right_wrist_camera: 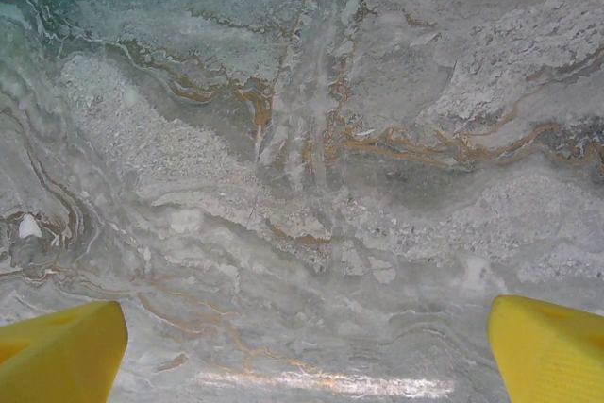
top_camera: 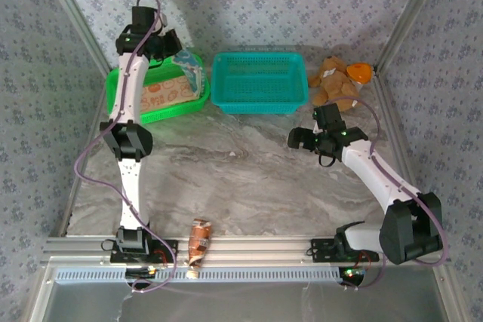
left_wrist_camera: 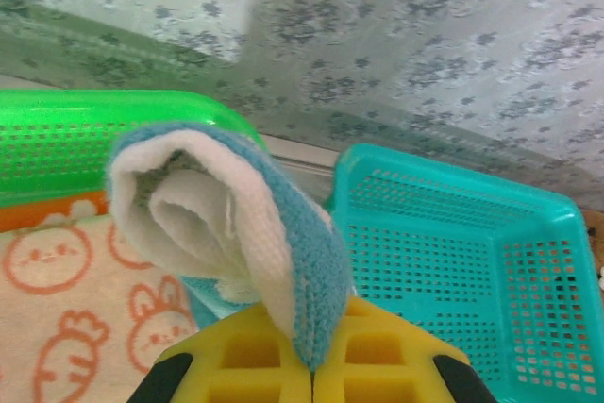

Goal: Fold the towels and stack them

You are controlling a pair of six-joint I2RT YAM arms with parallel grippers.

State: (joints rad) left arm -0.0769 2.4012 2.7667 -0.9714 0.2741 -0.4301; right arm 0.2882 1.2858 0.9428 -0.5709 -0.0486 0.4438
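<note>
A teal towel point(left_wrist_camera: 316, 261) was seen bunched and lifted. One hemmed edge was pinched between the closed yellow pads of the left gripper point(left_wrist_camera: 311, 379), and the rest was curled over into a loose roll that showed its white terry inner face. In the top view it point(top_camera: 189, 64) was held above the right end of the green basket point(top_camera: 119, 87). A pale peach towel point(left_wrist_camera: 66, 318), printed with orange rabbit faces and carrots, was laid flat and spread inside that basket, directly beneath the lifted cloth. A narrow strip of an orange towel point(left_wrist_camera: 47, 212) was exposed along the far edge of the peach one, against the basket wall.
</note>
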